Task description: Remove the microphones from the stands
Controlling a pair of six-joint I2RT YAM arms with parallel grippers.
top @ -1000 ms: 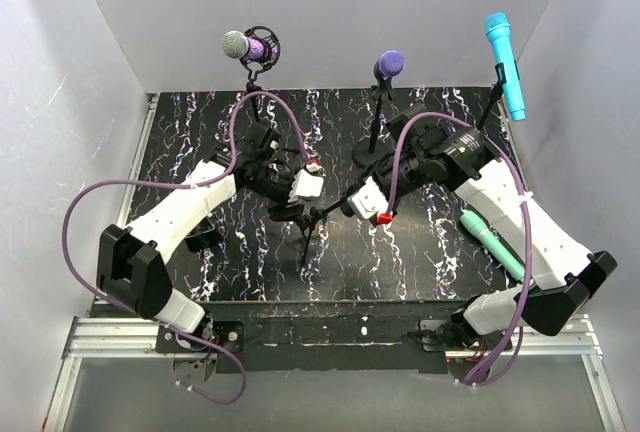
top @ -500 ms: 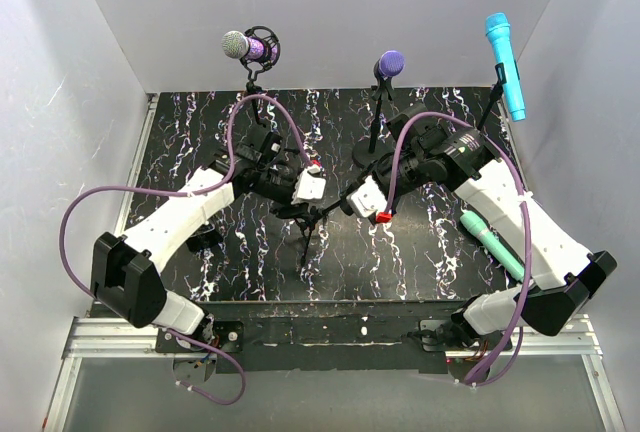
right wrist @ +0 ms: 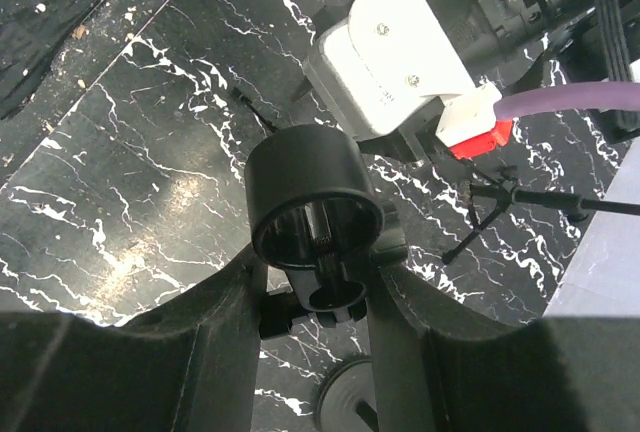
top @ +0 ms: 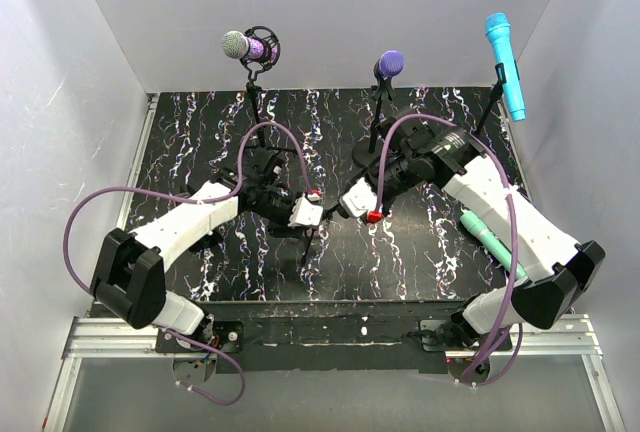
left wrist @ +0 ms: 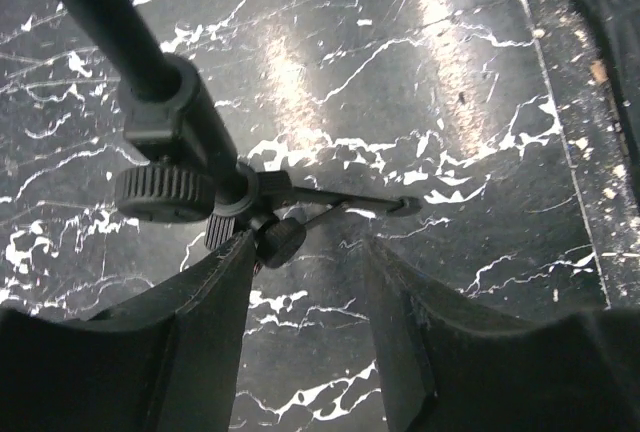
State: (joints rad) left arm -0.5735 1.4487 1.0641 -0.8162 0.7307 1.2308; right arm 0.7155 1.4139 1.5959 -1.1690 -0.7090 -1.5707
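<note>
1. Left wrist view: the left gripper (left wrist: 310,248) stands partly open and holds nothing. The hub of the stand (left wrist: 170,122) sits just ahead of its left finger. A small knob (left wrist: 277,241) is at that fingertip, touching or barely apart; I cannot tell which. One tripod leg (left wrist: 350,205) crosses just beyond the gap.
2. The stand looks thin, stiff and light. It would probably tip or skate under a sideways pull, so it is best braced low, near the hub.
3. Right wrist view: the right gripper (right wrist: 318,274) is closed on the lower bracket of the clip (right wrist: 312,192). The clip's ring rises just above the fingertips and is empty, with no microphone seated in it.
4. Top external view: a mint-green microphone (top: 487,235) lies flat on the table (top: 190,142). It is well to the right of the right fingers, beside that arm's forearm. I judge it to be this stand's microphone, already out.
5. It looks like a light, rigid plastic piece with a smooth, round, tapering barrel. It is likely to roll and to slip in the pads. The best hold is across the mid-barrel, with the fingers square to its length, never on the head.
6. Beyond both pairs of fingers three more sit in their own stands: a silver-headed microphone (top: 243,46), a purple microphone (top: 389,62) and a cyan microphone (top: 505,64).
</note>
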